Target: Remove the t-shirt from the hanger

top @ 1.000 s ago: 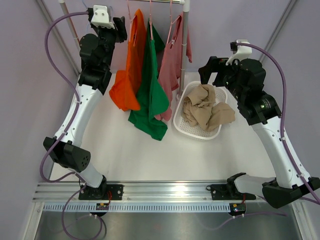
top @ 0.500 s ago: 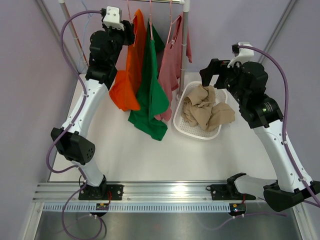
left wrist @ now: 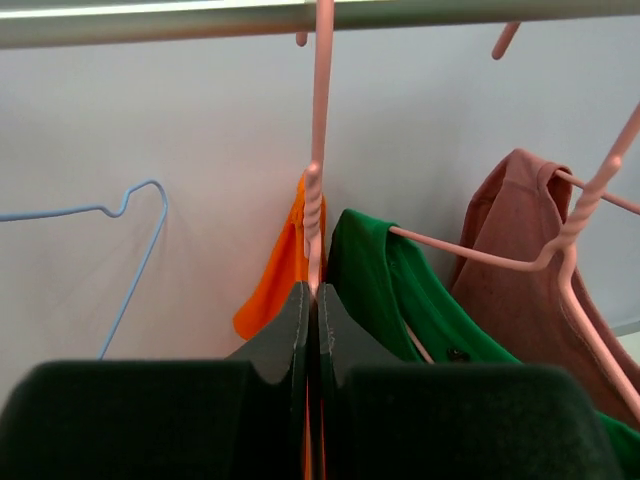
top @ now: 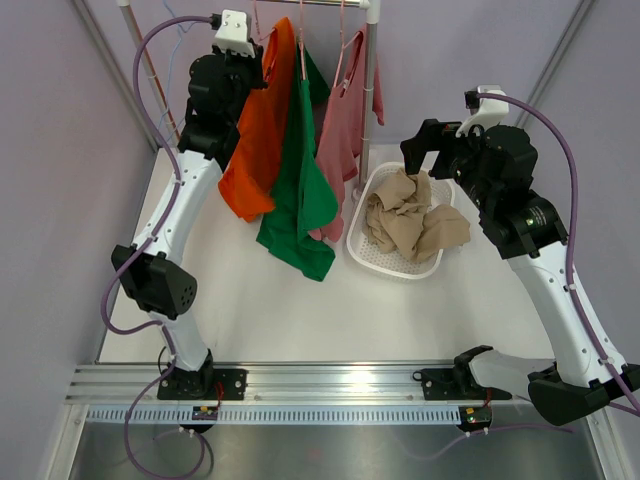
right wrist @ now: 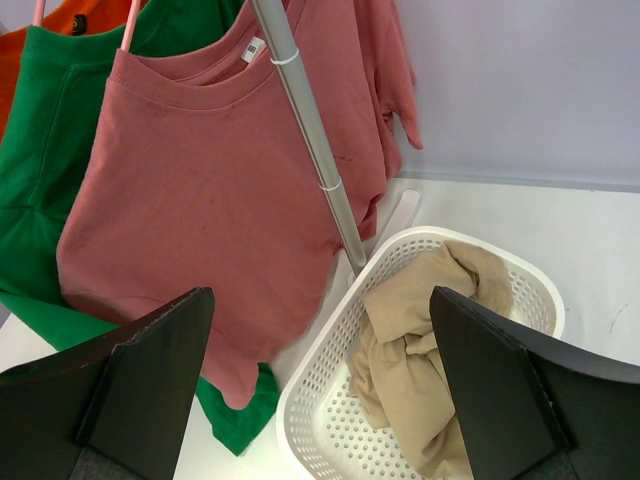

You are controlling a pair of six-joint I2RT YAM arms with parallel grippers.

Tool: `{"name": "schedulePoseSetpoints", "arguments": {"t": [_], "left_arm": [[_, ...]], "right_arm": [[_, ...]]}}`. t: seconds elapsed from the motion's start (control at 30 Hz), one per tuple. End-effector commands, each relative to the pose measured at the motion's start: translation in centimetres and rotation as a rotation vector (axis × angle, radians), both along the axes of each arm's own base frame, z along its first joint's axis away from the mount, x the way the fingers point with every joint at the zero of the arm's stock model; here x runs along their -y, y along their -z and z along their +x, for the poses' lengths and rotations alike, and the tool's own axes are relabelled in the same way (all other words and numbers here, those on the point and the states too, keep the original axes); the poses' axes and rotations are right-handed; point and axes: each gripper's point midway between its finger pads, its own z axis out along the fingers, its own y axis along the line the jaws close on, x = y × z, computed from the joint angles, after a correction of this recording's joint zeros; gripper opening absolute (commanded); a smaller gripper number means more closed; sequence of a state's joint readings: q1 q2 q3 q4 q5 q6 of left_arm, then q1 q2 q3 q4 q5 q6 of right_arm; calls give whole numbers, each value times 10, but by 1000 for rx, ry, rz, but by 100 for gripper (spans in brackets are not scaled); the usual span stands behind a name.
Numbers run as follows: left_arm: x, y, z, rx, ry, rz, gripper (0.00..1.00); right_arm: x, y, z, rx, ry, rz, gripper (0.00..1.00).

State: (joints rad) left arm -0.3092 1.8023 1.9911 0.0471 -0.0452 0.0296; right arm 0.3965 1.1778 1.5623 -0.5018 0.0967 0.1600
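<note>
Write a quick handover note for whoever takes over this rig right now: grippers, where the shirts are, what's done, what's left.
Left gripper: jaws shut on the neck of the pink hanger that appears to carry the orange t-shirt, up at the rail.
Right gripper: open, empty, above the white basket.
Green t-shirt and rose t-shirt hang beside the orange one. Beige clothes lie in the basket.
Done: hanger gripped.
Left: no hanging shirt is off its hanger yet; pull the orange one free.
</note>
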Motion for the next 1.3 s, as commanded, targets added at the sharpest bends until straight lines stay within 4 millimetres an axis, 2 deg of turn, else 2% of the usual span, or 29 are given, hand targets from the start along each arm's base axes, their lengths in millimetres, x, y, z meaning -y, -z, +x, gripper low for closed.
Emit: {"name": "schedulePoseSetpoints", "arguments": {"t": [0.0, 0.17, 0.27, 0.37, 0.4, 0.43, 0.5, 0.53, 0.6, 0.63, 0.67, 0.7, 0.73, 0.77, 0.83, 0.93, 0.97, 1.0, 1.03, 1.07, 1.1, 1.2, 1.23, 1.27], "left_arm": [[-6, -53, -13, 125, -20, -32, 0], [-6, -87, -30, 210, -55, -10, 0], [-9, -114, -48, 265, -59, -26, 0], [-19, -122, -60, 270, -92, -47, 0], [-25, -134, -76, 289, -102, -65, 0], [-27, -124, -77, 261, -117, -66, 0], [-37, -122, -93, 242, -149, -115, 0], [-44, -121, -111, 236, -149, -136, 0], [-48, -119, -131, 235, -153, -154, 0], [-59, -130, -155, 262, -160, -176, 0], [-63, -113, -156, 225, -188, -184, 0], [-68, -110, -165, 221, -194, -206, 0], [-80, -121, -191, 255, -195, -247, 0], [-80, -103, -191, 230, -196, -245, 0], [-88, -104, -209, 234, -189, -309, 0], [-91, -77, -208, 166, -212, -329, 0], [-95, -72, -213, 161, -226, -336, 0], [-91, -48, -204, 114, -238, -322, 0], [-94, -36, -200, 88, -266, -329, 0], [-92, -24, -197, 61, -274, -325, 0], [-89, -3, -192, 21, -288, -313, 0], [-82, 30, -187, -45, -320, -328, 0], [-87, 37, -186, -57, -371, -338, 0], [-78, 42, -187, -72, -372, -331, 0]], "right_arm": [[5, -11, -2, 42, 13, 1, 99], [1, -5, 1, 29, 0, 2, 100], [0, -1, 3, 20, -1, 5, 99], [-4, -1, 3, 16, -19, 7, 99], [-5, -1, 3, 17, -27, 9, 99], [-6, 0, 3, 14, -31, 8, 100], [-11, 1, 2, 9, -57, 9, 99], [-13, 0, 1, 12, -71, 9, 99], [-20, -1, -2, 13, -117, 13, 100], [-21, -3, -4, 17, -126, 15, 99], [-21, -5, -6, 20, -128, 21, 99], [-17, -6, -5, 22, -90, 18, 99], [-14, -10, -10, 36, -80, 15, 99], [-19, -10, -14, 48, -96, -9, 99], [-23, -12, -22, 63, -108, -37, 99], [-45, -9, -39, 66, -183, -70, 99], [-65, -3, -52, 59, -243, -86, 99], [-69, -1, -55, 59, -240, -98, 99], [-78, 3, -62, 56, -275, -100, 99], [-97, 9, -74, 53, -343, -95, 100], [-105, 12, -81, 51, -380, -89, 100], [-136, 23, -101, 58, -493, -65, 99], [-143, 26, -106, 63, -522, -66, 100], [-152, 30, -111, 69, -561, -63, 99]]}}
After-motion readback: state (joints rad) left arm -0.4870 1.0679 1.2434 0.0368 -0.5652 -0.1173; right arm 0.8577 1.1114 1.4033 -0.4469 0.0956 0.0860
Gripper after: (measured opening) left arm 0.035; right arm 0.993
